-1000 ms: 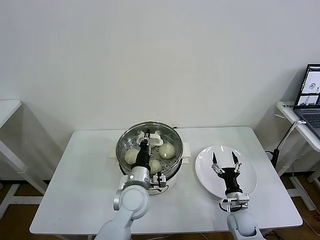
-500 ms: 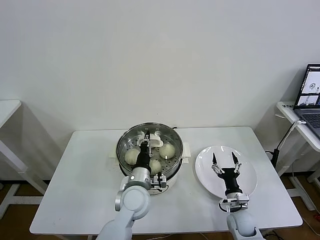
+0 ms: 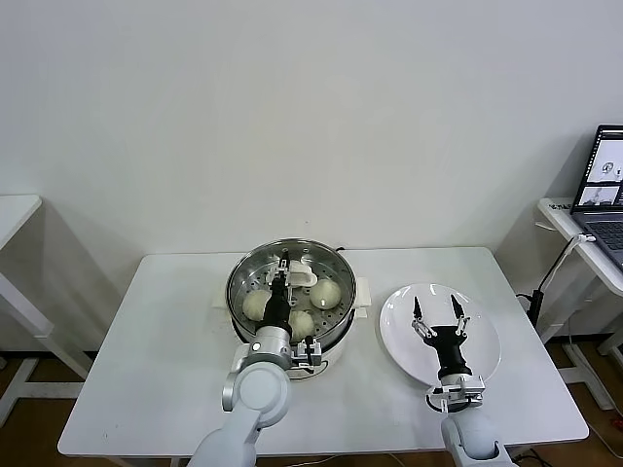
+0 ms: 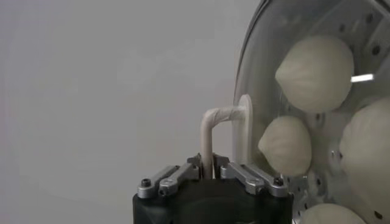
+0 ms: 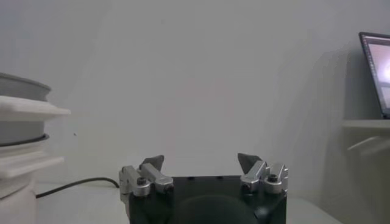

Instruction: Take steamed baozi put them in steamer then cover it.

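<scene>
The cover (image 3: 292, 282) sits on the steamer (image 3: 336, 336) over the baozi (image 4: 314, 70), its handle (image 4: 213, 131) between the left pincer (image 3: 285, 261) jaws, grip state indeterminable; a snagged withdrawal could dislodge it, while the right pincer (image 3: 436, 313) hangs released.

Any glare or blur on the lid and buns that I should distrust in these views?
Head view: the cover reads mainly by its metal rim, the buns plain through the glass. Left wrist view: a bright streak of glare beside one bun; the left gripper at the handle looks soft, close to the lens.
</scene>
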Action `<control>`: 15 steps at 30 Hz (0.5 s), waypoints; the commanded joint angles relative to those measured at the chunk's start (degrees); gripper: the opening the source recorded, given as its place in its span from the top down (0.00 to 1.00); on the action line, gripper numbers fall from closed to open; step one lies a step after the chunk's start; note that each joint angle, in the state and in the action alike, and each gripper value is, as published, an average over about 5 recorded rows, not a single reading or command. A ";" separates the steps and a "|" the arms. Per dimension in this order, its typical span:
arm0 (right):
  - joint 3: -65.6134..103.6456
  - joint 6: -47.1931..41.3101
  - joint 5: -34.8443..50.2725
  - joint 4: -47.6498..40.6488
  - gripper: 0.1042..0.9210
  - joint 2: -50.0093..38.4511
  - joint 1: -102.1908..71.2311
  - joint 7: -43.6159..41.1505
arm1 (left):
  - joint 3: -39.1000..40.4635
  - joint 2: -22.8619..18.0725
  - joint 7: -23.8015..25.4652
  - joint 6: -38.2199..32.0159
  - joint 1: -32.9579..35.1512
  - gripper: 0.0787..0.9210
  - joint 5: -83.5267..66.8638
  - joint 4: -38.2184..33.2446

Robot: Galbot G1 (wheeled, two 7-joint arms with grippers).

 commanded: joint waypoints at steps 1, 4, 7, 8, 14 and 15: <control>0.01 0.04 0.00 0.03 0.12 -0.06 -0.09 0.00 | -0.29 0.35 0.48 -0.24 0.94 0.61 -0.04 -2.22; -0.05 0.03 -0.02 0.00 0.12 -0.09 -0.08 -0.02 | 0.01 1.33 0.45 -0.16 1.99 0.52 -0.98 -4.68; -0.19 -0.05 -0.07 0.06 0.12 0.00 0.14 -0.02 | 0.28 2.41 0.42 -0.14 3.47 0.46 -1.55 -7.43; -0.27 -0.11 -0.08 0.11 0.12 0.05 0.23 -0.03 | 0.30 2.80 0.42 -0.17 4.04 0.45 -1.83 -8.39; -0.58 -0.37 -0.12 0.35 0.12 0.29 0.43 -0.03 | 0.25 6.20 -0.07 -0.36 7.85 0.36 -6.88 -14.84; -0.56 -0.36 -0.23 0.38 0.12 0.29 0.43 0.08 | -0.04 6.88 -0.03 -0.39 8.59 0.33 -7.35 -16.02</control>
